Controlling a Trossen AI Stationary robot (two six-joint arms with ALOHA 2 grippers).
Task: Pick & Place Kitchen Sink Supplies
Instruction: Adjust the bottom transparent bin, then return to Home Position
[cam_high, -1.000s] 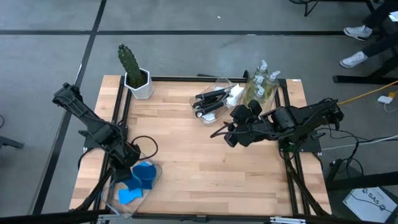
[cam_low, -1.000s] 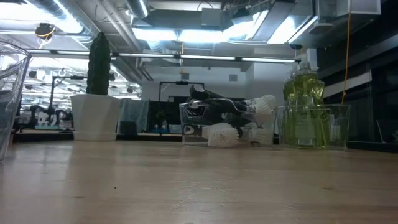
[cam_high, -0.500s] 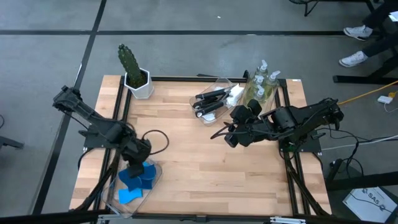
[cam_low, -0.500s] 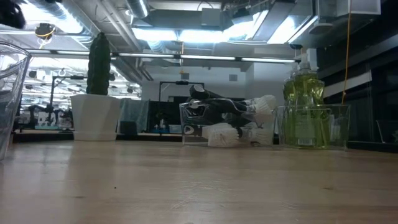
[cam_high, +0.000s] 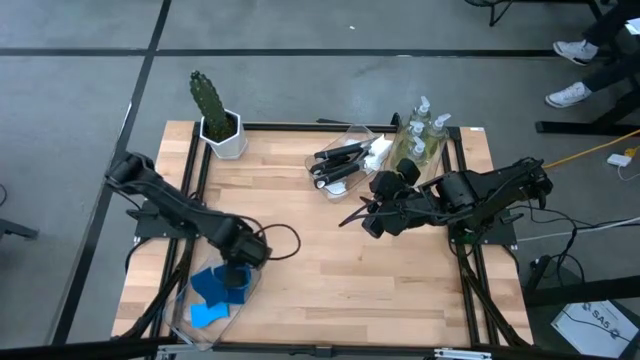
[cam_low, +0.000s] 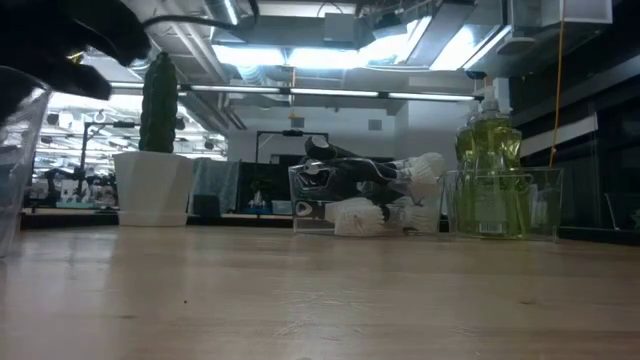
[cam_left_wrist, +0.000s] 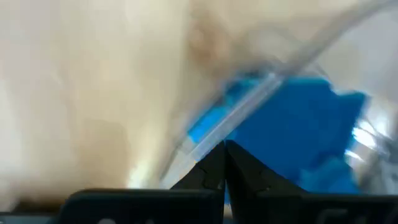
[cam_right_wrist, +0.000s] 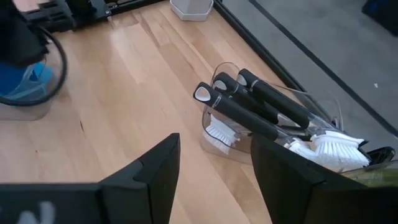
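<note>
L gripper (cam_left_wrist: 224, 163): fingertips pressed together on rim of clear bin (cam_high: 238, 298). Blue sponges (cam_high: 218, 290) lie in bin just ahead/below, flat. R gripper (cam_right_wrist: 214, 177) half open mid-table, farther off, by brushes (cam_right_wrist: 258, 106). L arm nearer.

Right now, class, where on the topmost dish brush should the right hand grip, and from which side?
Probably mid-handle on the topmost dish brush, coming from above. Its black handle lies nearly flat across the clear bin, exposed on top, with the white head at the far end. The right hand is open, facing it.
</note>
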